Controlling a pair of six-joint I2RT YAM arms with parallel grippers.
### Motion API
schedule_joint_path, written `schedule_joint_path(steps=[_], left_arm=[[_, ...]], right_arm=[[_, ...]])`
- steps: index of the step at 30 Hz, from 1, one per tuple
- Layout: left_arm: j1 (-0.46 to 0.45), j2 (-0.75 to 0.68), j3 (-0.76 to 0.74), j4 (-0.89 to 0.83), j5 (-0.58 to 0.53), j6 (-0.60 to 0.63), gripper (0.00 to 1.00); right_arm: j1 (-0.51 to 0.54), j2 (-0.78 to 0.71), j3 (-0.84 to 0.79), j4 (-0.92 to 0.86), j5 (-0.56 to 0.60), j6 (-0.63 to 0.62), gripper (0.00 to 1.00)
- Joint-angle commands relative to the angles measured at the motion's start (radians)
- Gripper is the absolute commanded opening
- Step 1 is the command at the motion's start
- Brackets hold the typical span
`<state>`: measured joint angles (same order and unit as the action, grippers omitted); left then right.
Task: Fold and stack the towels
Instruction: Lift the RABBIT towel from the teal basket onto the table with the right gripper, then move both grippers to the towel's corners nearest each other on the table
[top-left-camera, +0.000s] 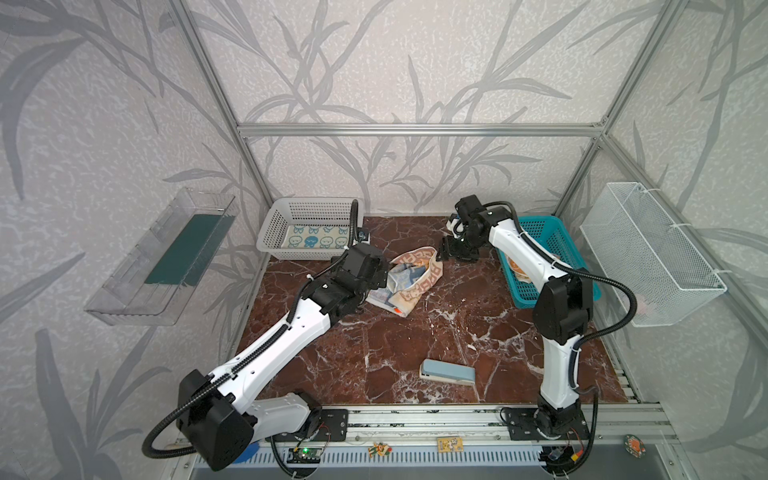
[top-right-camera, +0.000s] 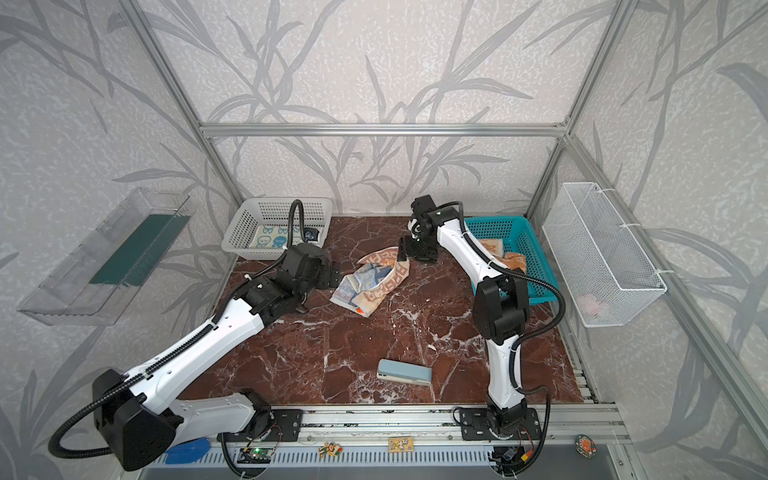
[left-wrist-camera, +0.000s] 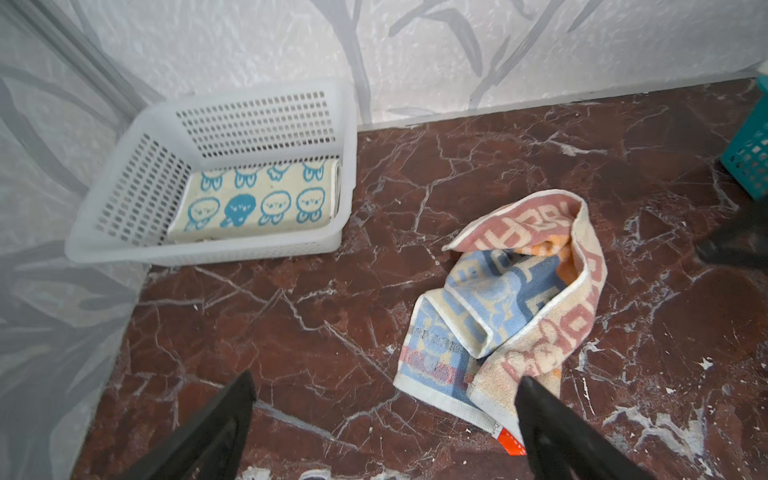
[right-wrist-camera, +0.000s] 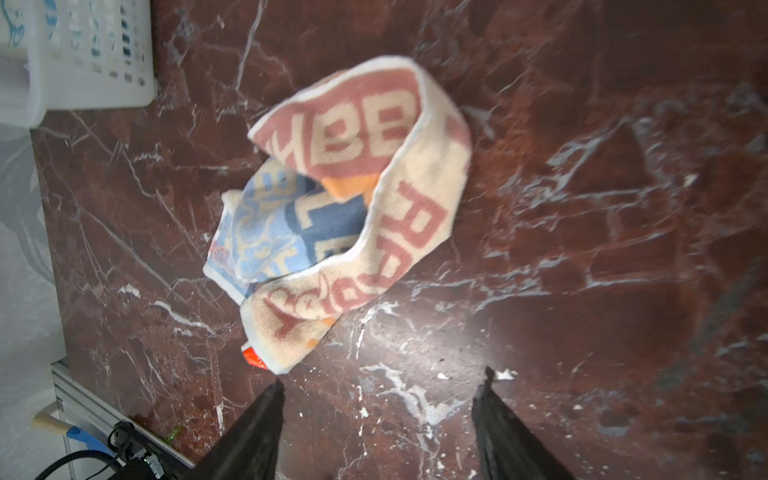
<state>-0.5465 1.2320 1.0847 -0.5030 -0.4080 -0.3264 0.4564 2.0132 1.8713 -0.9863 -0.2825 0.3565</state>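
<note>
Lettered towel (top-left-camera: 409, 280): crumpled, on table (top-left-camera: 374, 353) centre.
Blue-faced towel (top-left-camera: 316, 240): folded, in white basket (top-left-camera: 311, 208).
Orange towel (top-right-camera: 513, 261): in teal basket (top-right-camera: 534, 255) (partly hidden).
Left gripper (left-wrist-camera: 386, 378), right gripper (right-wrist-camera: 382, 378): jaws spread apart, empty, near lettered towel.

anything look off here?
The lettered towel lies crumpled in a heap on the table, unfolded, while the blue-faced towel sits folded flat in the white basket. A pale blue block lies alone near the front edge.

Lettered towel (top-left-camera: 411, 282) lies crumpled on table (top-left-camera: 415, 340); blue-faced towel (top-left-camera: 313, 240) folded in white basket (top-left-camera: 307, 208); orange towel (top-right-camera: 515, 262) in teal basket (top-right-camera: 494, 219).
</note>
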Motion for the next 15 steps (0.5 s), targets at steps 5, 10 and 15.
schedule_joint_path(steps=[5,10,15], left_arm=[[0.212,0.034,-0.043,-0.111,0.373,-0.268,0.99],[0.33,0.045,-0.098,-0.108,0.561,-0.363,0.99],[0.387,0.003,-0.144,-0.103,0.634,-0.408,0.99]], right_arm=[[0.221,-0.005,-0.1,0.087,0.068,0.076,0.72],[0.328,0.13,0.031,0.035,0.15,0.062,0.74],[0.393,0.304,0.268,-0.106,0.308,0.037,0.74]])
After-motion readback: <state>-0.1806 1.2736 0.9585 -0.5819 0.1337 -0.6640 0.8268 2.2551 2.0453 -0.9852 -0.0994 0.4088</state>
